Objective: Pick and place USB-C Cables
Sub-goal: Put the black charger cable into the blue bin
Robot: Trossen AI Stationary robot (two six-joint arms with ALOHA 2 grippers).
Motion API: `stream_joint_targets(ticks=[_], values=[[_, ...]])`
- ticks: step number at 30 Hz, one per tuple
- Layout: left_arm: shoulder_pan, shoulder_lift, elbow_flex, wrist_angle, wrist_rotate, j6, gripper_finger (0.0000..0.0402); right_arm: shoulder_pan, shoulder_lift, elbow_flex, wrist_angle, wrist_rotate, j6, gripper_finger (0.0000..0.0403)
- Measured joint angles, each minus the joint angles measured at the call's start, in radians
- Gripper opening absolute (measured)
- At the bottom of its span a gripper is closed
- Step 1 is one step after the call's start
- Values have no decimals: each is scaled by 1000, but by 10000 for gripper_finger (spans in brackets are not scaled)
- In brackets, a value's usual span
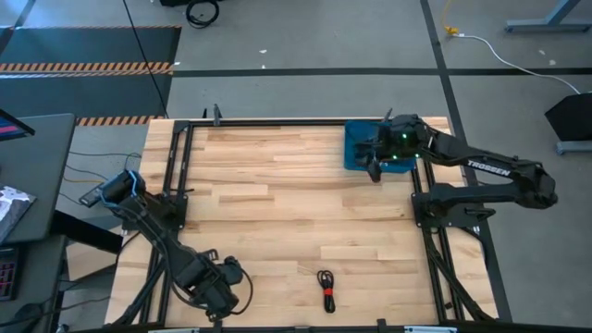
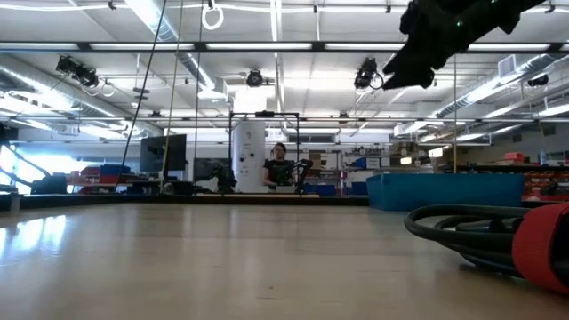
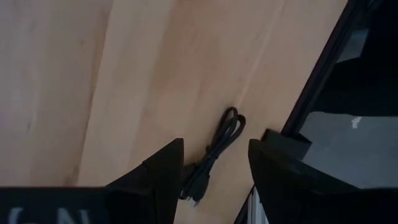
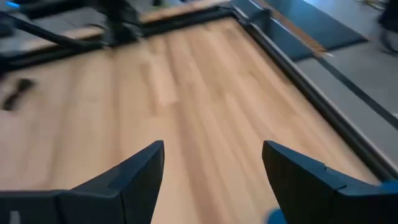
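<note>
One coiled black USB-C cable with a red tie band (image 1: 326, 289) lies flat on the wood near the table's near edge. It looms close in the low view (image 2: 498, 236) and shows as a small shape in the right wrist view (image 4: 17, 92). The blue tray (image 1: 356, 148) sits at the far right, and what is in it is hidden under the arm. My right gripper (image 1: 375, 165) hovers open over the tray's near edge, high above the table (image 2: 418, 53), with nothing between its fingers (image 4: 213, 149). My left gripper (image 1: 217, 289) is part open at the near left, over a second black cable.
A black metal frame (image 1: 176, 185) runs along the table's left, far and right sides. The right arm's base (image 1: 444, 203) stands at the right. Bare wood (image 1: 277, 194) spans the middle. A person (image 2: 278, 164) stands far off in the room behind.
</note>
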Motion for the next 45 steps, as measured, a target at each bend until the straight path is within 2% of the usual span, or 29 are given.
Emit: stream_joint_targets(ticks=[8, 14, 25, 33, 38, 45], values=[[-18, 24, 0, 1, -11, 9, 188, 131, -18, 0, 0, 11, 43, 277], [-48, 70, 0, 15, 35, 7, 188, 183, -5, 0, -4, 13, 43, 277], [-123, 169, 0, 119, 56, 0, 188, 197, -2, 0, 0, 13, 59, 277], [-145, 234, 0, 78, 59, 9, 188, 197, -2, 0, 19, 13, 74, 277], [-147, 235, 0, 81, 3, 15, 187, 207, -1, 0, 23, 12, 77, 277], [-150, 261, 0, 87, 18, 47, 177, 238, -1, 0, 23, 16, 77, 277]])
